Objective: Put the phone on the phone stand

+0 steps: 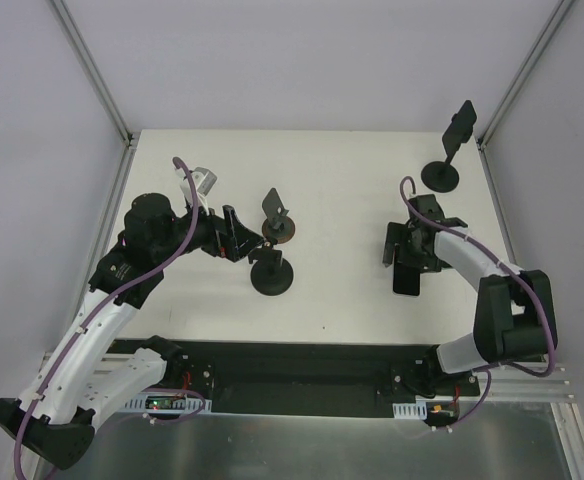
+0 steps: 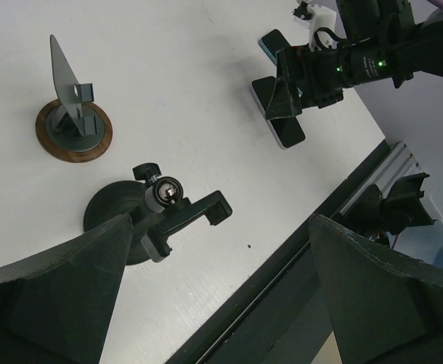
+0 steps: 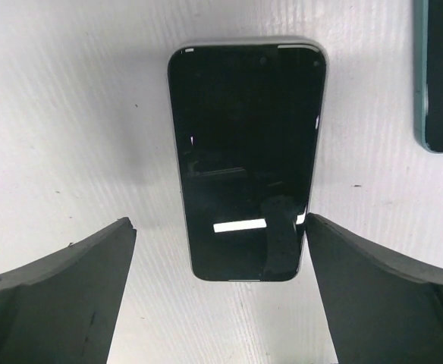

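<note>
The left gripper [image 1: 237, 235] hangs over the left half of the white desk [image 1: 352, 170] with its jaws spread wide, holding and touching nothing. Its fingers [image 2: 54, 296] frame two stands just to its right. One is a grey plate stand on a round wooden base [image 2: 73, 125]. Nearer the arms, beside it, is a black phone stand [image 2: 157, 208] with a ball joint and a clamp cradle, standing empty. Further right, the right gripper [image 1: 409, 245] is also fully open and grips nothing. It points down at the phone [image 3: 246, 159], which lies flat and screen up on the desk, well apart from the black stand. The gripper's fingers [image 3: 388, 296] flank the phone's near end without closing on it. A dark, teal-edged device [image 3: 441, 76] lies just beside the phone. A third stand [image 1: 442, 175] sits in the far right corner.
</note>
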You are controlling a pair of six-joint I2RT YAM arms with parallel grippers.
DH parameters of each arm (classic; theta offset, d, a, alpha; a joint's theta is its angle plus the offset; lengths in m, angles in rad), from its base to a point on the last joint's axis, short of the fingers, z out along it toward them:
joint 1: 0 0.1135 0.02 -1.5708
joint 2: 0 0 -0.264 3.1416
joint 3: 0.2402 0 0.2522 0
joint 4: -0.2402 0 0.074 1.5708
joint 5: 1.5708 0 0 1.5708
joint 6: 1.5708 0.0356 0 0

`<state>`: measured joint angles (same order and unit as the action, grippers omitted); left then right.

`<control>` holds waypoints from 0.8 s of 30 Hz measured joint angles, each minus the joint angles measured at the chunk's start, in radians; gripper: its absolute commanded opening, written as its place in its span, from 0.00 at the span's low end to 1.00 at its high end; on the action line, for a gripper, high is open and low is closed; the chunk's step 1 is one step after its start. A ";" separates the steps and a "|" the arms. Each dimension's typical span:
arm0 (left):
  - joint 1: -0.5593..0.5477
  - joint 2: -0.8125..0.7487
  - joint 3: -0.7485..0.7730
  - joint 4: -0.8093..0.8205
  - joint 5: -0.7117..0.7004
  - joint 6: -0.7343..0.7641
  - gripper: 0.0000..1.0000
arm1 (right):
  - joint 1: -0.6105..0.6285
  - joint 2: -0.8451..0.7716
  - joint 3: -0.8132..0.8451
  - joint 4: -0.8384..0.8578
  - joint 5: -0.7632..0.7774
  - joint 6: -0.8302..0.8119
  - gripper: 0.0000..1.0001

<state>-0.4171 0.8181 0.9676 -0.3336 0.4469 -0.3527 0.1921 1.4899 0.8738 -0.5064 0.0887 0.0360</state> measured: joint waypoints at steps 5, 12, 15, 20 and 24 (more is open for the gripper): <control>0.000 0.000 0.000 0.000 0.001 -0.001 0.99 | -0.027 -0.040 0.002 0.006 -0.016 -0.013 0.97; 0.000 -0.005 0.000 0.000 0.005 -0.001 0.99 | -0.047 0.054 0.015 0.006 -0.052 -0.042 0.97; 0.000 -0.006 0.000 0.000 0.012 -0.001 0.99 | -0.048 0.097 0.024 0.001 -0.044 -0.051 0.97; 0.000 -0.006 0.000 0.000 0.017 -0.001 0.99 | -0.051 0.108 0.035 -0.005 -0.050 -0.052 0.87; 0.000 -0.006 0.000 0.000 0.018 -0.001 0.99 | -0.053 0.113 0.038 -0.008 -0.047 -0.054 0.55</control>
<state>-0.4171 0.8124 0.9676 -0.3340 0.4652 -0.3534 0.1387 1.6032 0.9119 -0.5140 0.0414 -0.0177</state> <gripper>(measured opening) 0.992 0.787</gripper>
